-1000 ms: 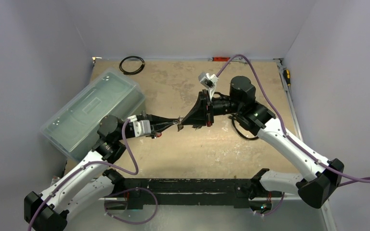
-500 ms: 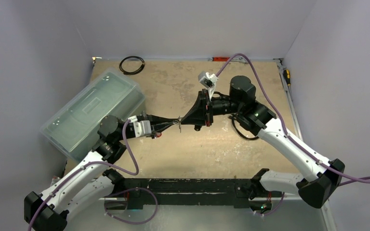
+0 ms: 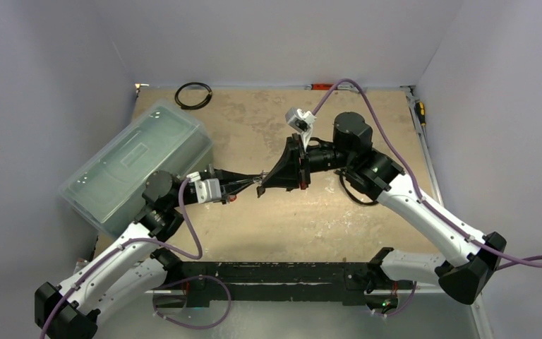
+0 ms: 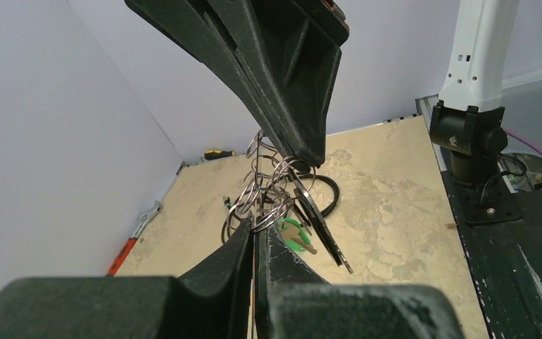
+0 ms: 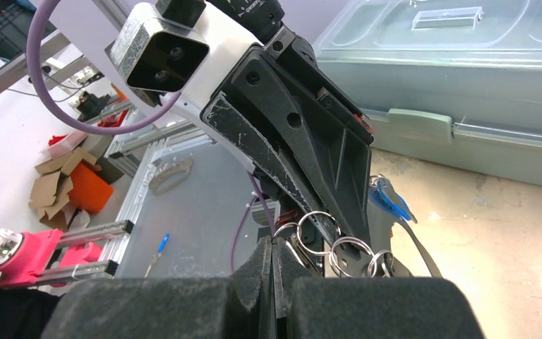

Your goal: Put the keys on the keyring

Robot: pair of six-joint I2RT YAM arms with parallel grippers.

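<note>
Both sets of jaws meet tip to tip over the table (image 3: 254, 120), in the middle of the top view. The left gripper (image 4: 255, 244) is squeezed almost shut on the keyring (image 4: 255, 191), mid-frame in its own view. The right gripper (image 5: 274, 258) is pinched shut on the keys (image 4: 293, 235), whose green tag hangs just below the silver loops.

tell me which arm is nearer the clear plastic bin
Left. The left arm lies right beside the clear plastic bin; the right arm comes in from the opposite side.
</note>
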